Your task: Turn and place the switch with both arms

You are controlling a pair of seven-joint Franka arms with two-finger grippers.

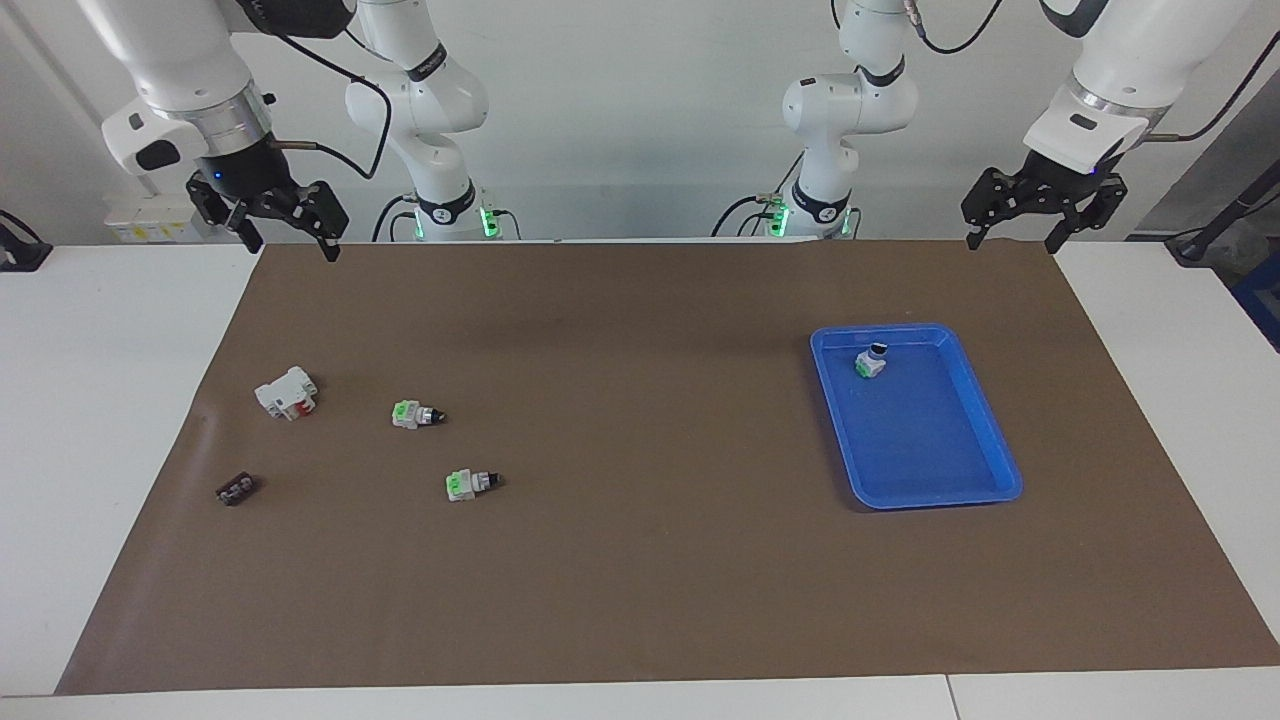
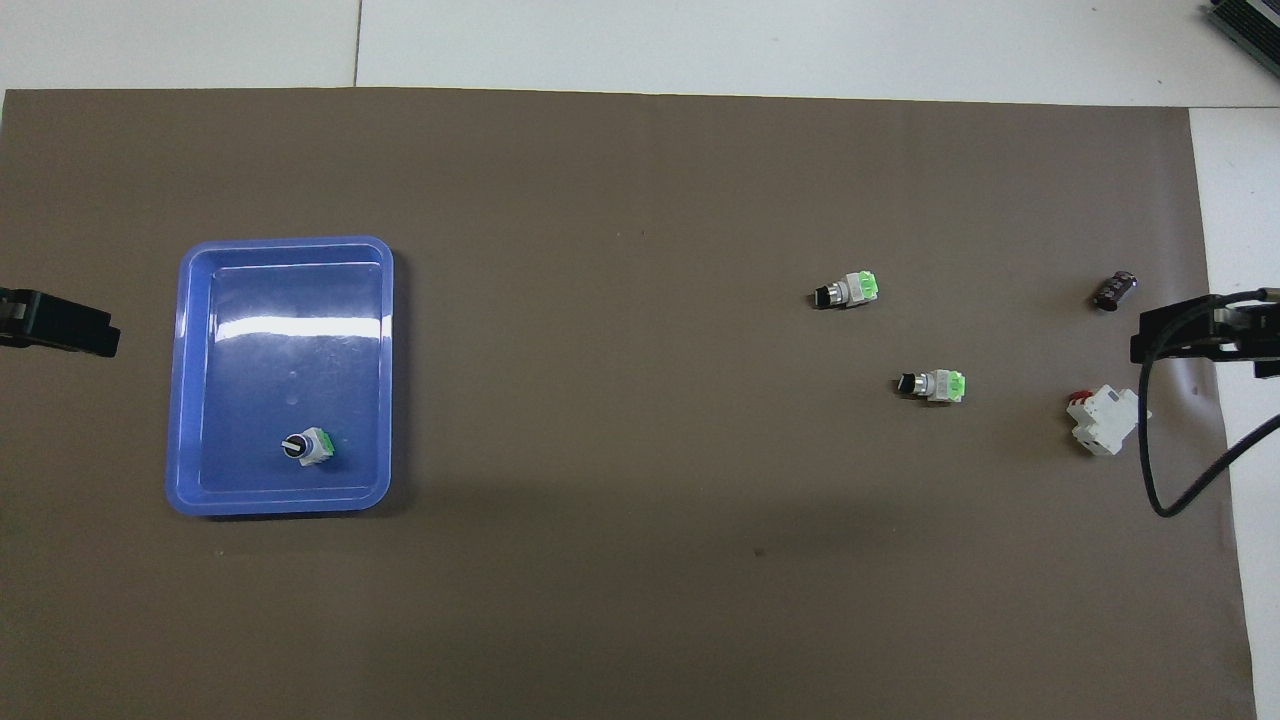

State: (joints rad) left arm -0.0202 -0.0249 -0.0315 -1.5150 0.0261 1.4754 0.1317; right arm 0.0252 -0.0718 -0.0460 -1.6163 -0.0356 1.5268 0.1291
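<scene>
In the tray (image 1: 990, 440), at its twelve o'clock end, one switch (image 1: 871, 361) stands delivered; left gripper (image 1: 1012, 238) and right gripper (image 1: 291, 243) hang spread, empty, waiting.

I'm looking into a robotics lab: two white robot arms (image 1: 420, 110) bolted at a white table (image 1: 100, 400), green status lights glowing at their bases, black cables looping off them, a brown mat (image 1: 640, 580) laid as a work surface, bare pale wall and a socket strip
</scene>
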